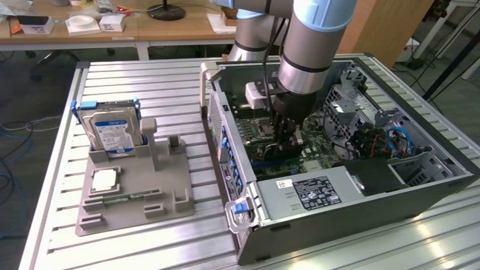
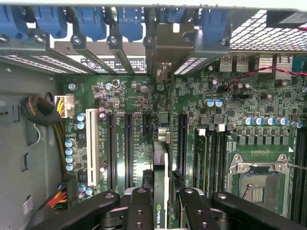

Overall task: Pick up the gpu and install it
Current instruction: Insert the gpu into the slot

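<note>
Black hand (image 2: 165,203) grips the gpu (image 2: 162,167) edge-down, long axis along the motherboard slots (image 2: 128,143).

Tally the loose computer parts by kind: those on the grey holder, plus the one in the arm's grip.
hard drive: 1
processor chip: 1
RAM stick: 1
gpu: 1
Total: 4

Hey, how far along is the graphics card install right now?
Done: the gpu is picked up, off the grey holder. In hand: the tool grips it edge-on over the motherboard inside the computer case. Left: seating; I can't tell whether it's in a slot.
</note>
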{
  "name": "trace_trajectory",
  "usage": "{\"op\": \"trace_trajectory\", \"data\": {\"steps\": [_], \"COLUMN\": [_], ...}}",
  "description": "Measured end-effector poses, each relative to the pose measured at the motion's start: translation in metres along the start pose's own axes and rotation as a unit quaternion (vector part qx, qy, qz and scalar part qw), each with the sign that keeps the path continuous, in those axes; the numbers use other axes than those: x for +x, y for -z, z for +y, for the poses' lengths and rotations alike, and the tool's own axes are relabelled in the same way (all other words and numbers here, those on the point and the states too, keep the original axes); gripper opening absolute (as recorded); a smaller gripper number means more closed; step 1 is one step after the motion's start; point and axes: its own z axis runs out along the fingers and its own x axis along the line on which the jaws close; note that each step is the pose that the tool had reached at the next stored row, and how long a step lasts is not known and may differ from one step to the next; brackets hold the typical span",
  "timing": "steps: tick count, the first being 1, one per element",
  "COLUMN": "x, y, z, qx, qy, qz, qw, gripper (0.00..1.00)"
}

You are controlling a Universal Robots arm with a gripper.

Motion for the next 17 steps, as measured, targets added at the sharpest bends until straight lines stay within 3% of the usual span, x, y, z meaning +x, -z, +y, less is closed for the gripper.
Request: {"op": "trace_trajectory", "data": {"steps": [17], "x": [0.0001], "y": [-0.0054], "z": [0.0043], "qx": [0.0001], "qy": [0.0], "qz": [-0.0004], "qw": [1.0], "gripper": [0.26]}}
